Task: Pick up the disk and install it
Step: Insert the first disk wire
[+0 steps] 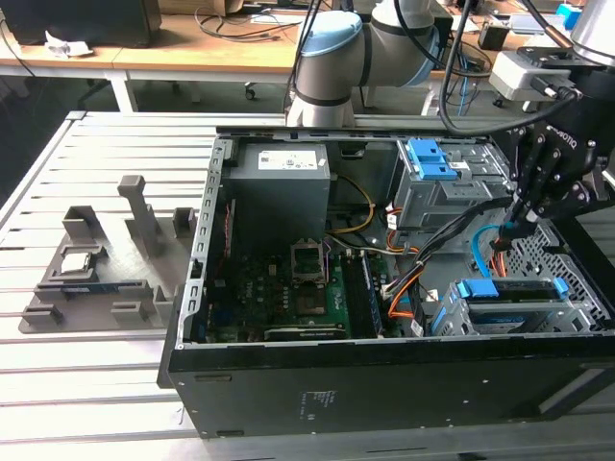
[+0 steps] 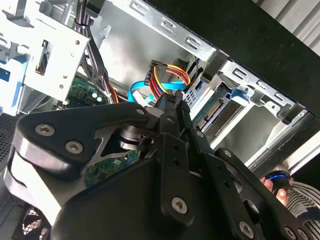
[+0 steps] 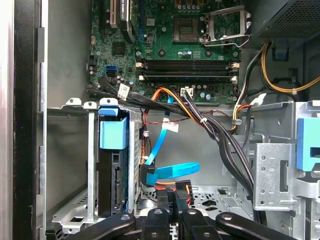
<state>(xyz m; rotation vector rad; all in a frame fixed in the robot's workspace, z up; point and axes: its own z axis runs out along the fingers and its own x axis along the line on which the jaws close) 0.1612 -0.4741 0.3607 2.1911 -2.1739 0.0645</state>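
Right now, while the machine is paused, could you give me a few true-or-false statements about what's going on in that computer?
1. The disk sits in a drive bay inside the computer case. True.
2. The end effector hangs over the grey fixture outside the case. False: it reaches into the case at the exterior view's right, among the cables.
3. The case lies on its side with its side panel off. True.
4. The end effector holds the disk. False: it appears closed on a cable connector with coloured wires, beside the disk's bay.
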